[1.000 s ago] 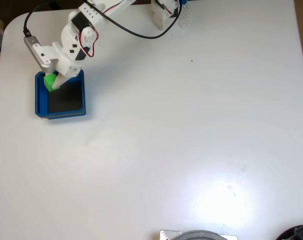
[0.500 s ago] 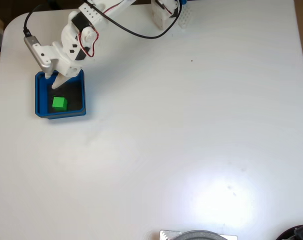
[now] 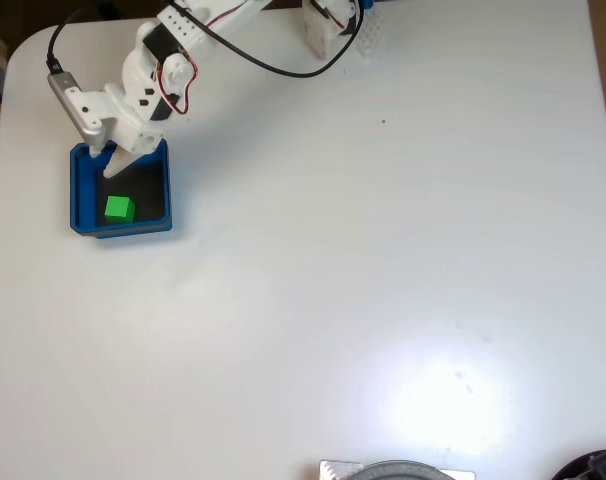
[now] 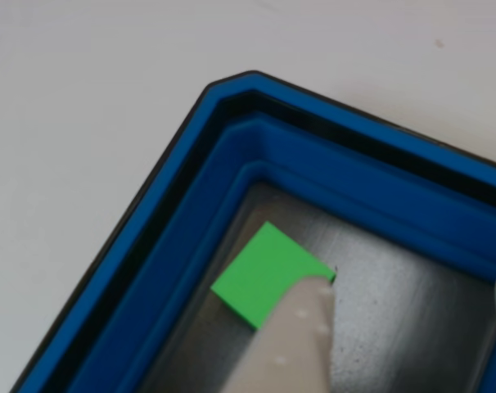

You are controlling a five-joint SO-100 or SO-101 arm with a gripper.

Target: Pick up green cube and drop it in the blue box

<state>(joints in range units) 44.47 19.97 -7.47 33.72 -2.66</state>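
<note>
I'm seeing one green cube (image 3: 119,208) sitting on the dark floor of the one blue box (image 3: 79,195), near its left wall in the fixed view, touching nothing else. My gripper (image 3: 110,167) is hanging over the box's upper edge, fingers parted and gripping nothing. In the other view, one pale fingertip (image 4: 293,344) is overlapping the cube (image 4: 264,270).

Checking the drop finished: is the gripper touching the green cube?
Apart. In the fixed view, dark floor shows between the gripper and the green cube, which lies loose inside the blue box.
</note>
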